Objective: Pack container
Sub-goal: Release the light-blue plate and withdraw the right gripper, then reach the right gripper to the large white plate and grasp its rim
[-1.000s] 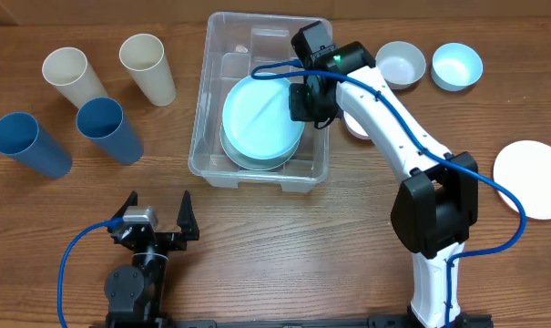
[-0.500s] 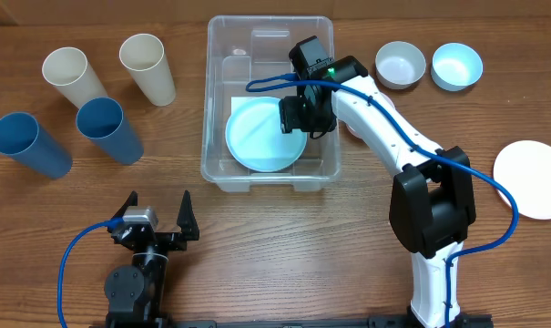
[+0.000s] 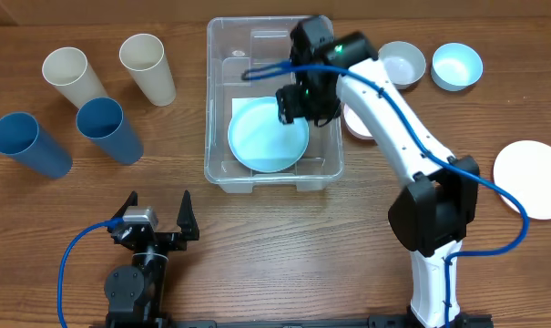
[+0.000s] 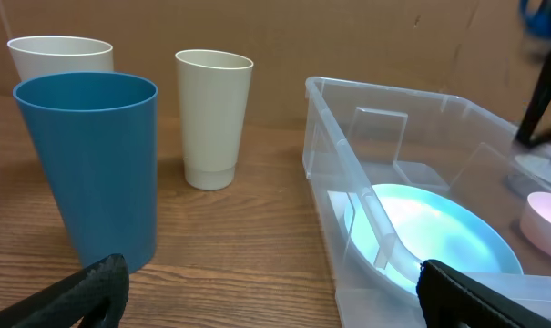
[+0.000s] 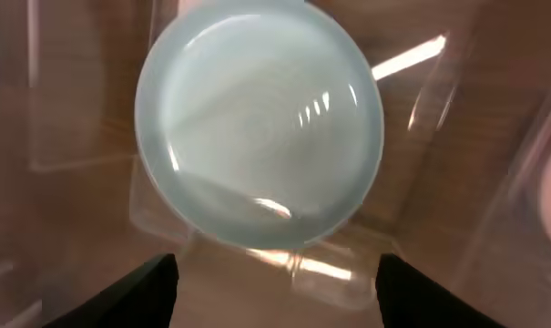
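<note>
Container (image 3: 213,100) with pale-blue plate (image 3: 268,138)

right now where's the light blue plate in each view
Overhead: the light blue plate lies above the picture's centre, in the near half of the clear container.
Left wrist: lower right, inside the container.
Right wrist: upper middle, filling much of the frame.
Shared landmark: the clear container around the plate.
</note>
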You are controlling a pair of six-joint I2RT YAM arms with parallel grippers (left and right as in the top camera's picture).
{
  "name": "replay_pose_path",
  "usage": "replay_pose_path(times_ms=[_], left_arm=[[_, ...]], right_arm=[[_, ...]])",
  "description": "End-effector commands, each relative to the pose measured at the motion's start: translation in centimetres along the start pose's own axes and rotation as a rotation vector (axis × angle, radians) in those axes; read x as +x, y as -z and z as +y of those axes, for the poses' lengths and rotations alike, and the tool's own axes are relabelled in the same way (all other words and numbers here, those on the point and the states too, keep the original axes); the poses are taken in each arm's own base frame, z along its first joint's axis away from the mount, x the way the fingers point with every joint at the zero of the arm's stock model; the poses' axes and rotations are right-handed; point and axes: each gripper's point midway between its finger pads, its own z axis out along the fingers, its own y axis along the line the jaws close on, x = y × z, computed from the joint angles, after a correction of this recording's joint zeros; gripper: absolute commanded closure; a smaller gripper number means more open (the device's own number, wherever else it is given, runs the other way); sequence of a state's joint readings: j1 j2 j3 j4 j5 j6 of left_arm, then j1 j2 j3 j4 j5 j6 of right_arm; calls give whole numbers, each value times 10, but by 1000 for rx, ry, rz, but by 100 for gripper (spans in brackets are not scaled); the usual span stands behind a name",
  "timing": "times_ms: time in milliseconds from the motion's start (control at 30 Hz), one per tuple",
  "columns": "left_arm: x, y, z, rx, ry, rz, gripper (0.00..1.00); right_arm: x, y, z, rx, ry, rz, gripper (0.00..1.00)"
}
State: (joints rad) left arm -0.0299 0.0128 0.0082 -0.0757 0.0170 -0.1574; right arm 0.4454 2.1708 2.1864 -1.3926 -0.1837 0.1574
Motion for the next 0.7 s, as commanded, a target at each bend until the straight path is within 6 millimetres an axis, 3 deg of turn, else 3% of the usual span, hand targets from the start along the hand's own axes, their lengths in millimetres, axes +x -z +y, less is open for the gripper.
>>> replay_pose_path(times_ms=[0, 133, 233, 433, 500, 567, 667], left_arm=[[0, 0, 3, -15, -7, -5, 0], [0, 0, 3, -15, -7, -5, 0], [0, 0, 3, -15, -7, -5, 0], [0, 0, 3, -15, -7, -5, 0], [0, 0, 3, -15, -7, -5, 0], [0, 0, 3, -15, -7, -5, 0], [0, 0, 3, -15, -7, -5, 0]], right_arm=[[-21, 58, 3, 16, 3, -124, 28], [-22, 113, -39, 164, -155, -210, 28], [-21, 138, -69, 183, -266, -253, 28], [-12, 181, -188, 233, -619, -338, 27], [-1, 188, -225, 255, -716, -340, 27], [33, 194, -295, 287, -910, -311, 28], [76, 182, -345, 279, -1096, -227, 29]])
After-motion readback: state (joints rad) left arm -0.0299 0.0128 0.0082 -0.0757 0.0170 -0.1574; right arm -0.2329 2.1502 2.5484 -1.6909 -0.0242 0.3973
